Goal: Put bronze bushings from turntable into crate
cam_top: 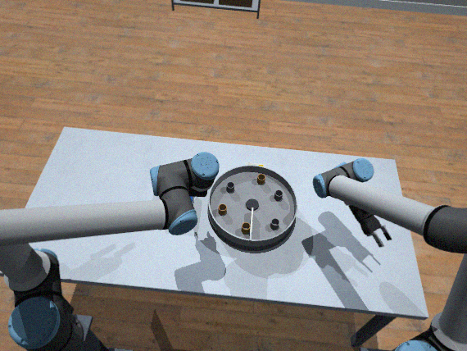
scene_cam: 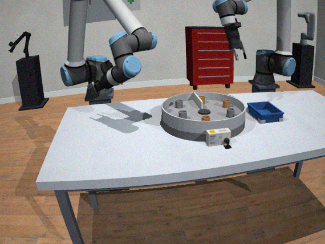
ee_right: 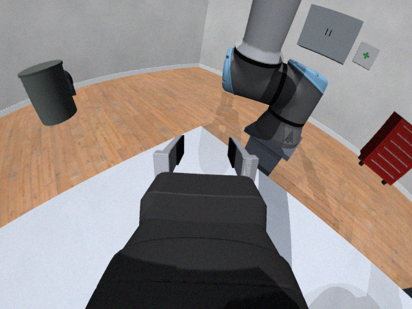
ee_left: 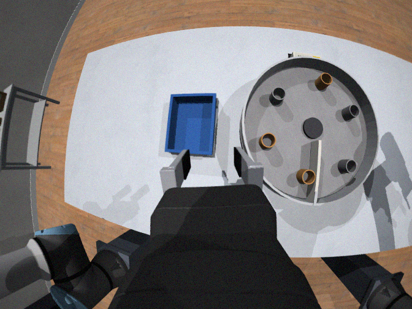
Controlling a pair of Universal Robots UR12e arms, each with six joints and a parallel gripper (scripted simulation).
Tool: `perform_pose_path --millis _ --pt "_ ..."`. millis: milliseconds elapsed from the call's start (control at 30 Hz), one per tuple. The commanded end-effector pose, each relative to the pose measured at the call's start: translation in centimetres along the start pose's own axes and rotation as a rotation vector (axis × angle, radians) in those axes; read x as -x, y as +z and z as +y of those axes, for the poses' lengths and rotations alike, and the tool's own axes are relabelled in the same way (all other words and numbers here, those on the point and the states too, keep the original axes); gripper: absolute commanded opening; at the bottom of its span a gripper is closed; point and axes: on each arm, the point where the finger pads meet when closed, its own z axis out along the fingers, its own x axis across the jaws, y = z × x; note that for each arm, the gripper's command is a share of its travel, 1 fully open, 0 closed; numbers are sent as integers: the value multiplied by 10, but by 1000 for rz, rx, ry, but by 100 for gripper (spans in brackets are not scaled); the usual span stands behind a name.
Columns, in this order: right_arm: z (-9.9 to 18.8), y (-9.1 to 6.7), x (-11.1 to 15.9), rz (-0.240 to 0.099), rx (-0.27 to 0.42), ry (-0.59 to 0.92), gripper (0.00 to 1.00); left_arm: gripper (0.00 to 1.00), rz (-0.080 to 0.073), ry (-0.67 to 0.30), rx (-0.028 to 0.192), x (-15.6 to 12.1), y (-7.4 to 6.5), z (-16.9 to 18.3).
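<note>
The grey turntable (cam_top: 254, 245) (scene_cam: 182, 125) (ee_left: 371, 133) carries three upright bronze bushings, at its back (cam_top: 261, 180), left (cam_top: 222, 211) and front (cam_top: 246, 230) in the top view, and three upright steel bushings (cam_top: 230, 188) (cam_top: 278, 196) (cam_top: 274, 225). The blue crate (scene_cam: 271, 117) (ee_left: 168, 126) is empty and level between its corner guides. The top view mostly hides it behind the left arm. My left gripper (scene_cam: 240, 58) (ee_left: 211, 157) is open and empty, high above the table, near the crate side of the turntable. My right gripper (cam_top: 385, 242) (ee_right: 206, 145) is open and empty, far from the bushings.
A pale divider (cam_top: 251, 223) (ee_left: 317, 169) runs from near the turntable's hub to its rim, close beside the front bronze bushing. A small white box (scene_cam: 218, 137) (ee_left: 304, 55) stands against the turntable's outer wall. The table (cam_top: 123, 164) (scene_cam: 114, 154) extends on both sides of the turntable.
</note>
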Motion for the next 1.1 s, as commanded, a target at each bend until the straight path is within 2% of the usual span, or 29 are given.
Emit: perform_pose_path --millis 0,200,267,300,367,467,700,767,833,867,933,1067 --pt "33 -33 -17 -77 176 65 100 100 -10 -60 9 17 10 -14" --pt "65 -84 -49 -142 397 105 100 100 -25 -171 24 48 26 -37" --pt "65 -84 -49 -142 397 105 100 100 -25 -171 24 48 26 -37" --pt "79 -108 -66 -153 456 111 100 100 -28 -193 26 54 29 -42" --pt "83 -122 -77 -168 558 117 100 100 -35 -241 32 68 36 -51" --pt "96 -144 -95 -176 652 117 100 100 -47 -322 41 91 47 -66" --pt "126 -193 -138 -176 652 117 100 100 -80 -547 65 153 72 -99" --pt "131 -208 -153 -177 755 111 100 100 -92 -621 72 173 79 -107" --pt "131 -208 -153 -177 755 111 100 100 -92 -621 72 173 79 -107" --pt "148 -228 -174 -175 803 107 100 100 -98 -660 75 196 89 -117" --pt "152 -237 -187 -169 873 97 100 100 -110 -740 82 217 96 -124" --pt "165 -263 -214 -170 872 97 100 100 -137 -911 94 254 107 -135"
